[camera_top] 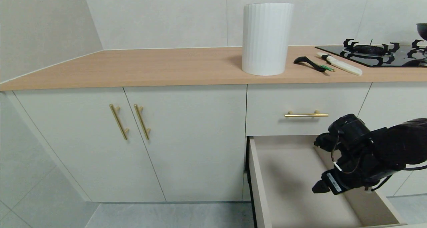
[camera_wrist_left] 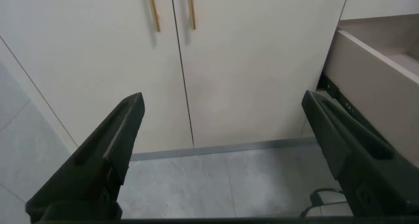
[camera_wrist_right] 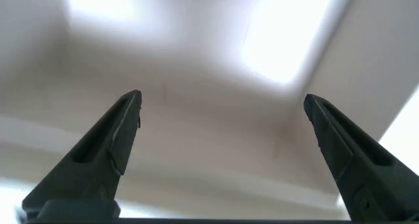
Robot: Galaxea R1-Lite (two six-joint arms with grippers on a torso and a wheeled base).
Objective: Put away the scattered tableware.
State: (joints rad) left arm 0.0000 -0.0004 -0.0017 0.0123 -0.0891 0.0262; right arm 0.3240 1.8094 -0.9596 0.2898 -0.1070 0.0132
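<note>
Kitchen cabinets, nearest first: right gripper point(camera_wrist_right: 221, 98) hangs over the open drawer point(camera_top: 257, 174), fingers wide apart; left gripper point(camera_wrist_left: 222, 99), equally wide, faces the cupboard doors point(camera_wrist_left: 249, 67). Farther back on the countertop point(camera_top: 150, 66), black utensil point(camera_top: 308, 63) and white utensil point(camera_top: 343, 65) lie between ribbed canister point(camera_top: 266, 38) and hob point(camera_top: 370, 53).

A black robot arm with dark, pointy jaws.
The right arm point(camera_top: 393, 148) is shiny black with chunky round joints. A thin black cable point(camera_top: 332, 154) loops over it, and a small white label point(camera_top: 332, 182) sits near its end. The left jaws are two dark grey fingers point(camera_wrist_left: 108, 155), wedge-shaped with narrow tips. The right jaws look the same.
</note>
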